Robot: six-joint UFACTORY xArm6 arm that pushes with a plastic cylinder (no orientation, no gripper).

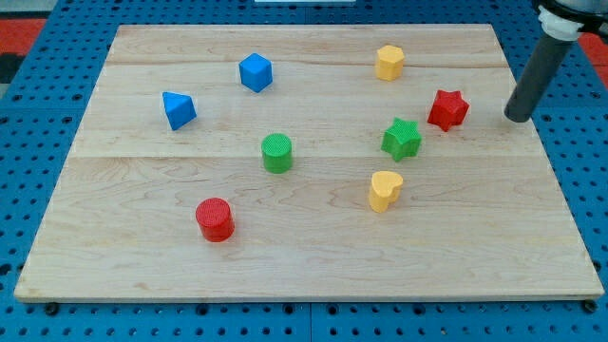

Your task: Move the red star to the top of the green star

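Note:
The red star [447, 109] lies on the wooden board at the view's right, just up and to the right of the green star [402, 139]; the two are close but apart. My tip [518, 119] rests on the board to the right of the red star, with a gap between them. The dark rod rises from it towards the view's top right corner.
On the wooden board [304, 256] also lie a yellow hexagon block [389, 63], a yellow heart [385, 190], a green cylinder [277, 152], a red cylinder [216, 219], a blue cube and a blue triangle block [178, 109]. Blue perforated table surrounds the board.

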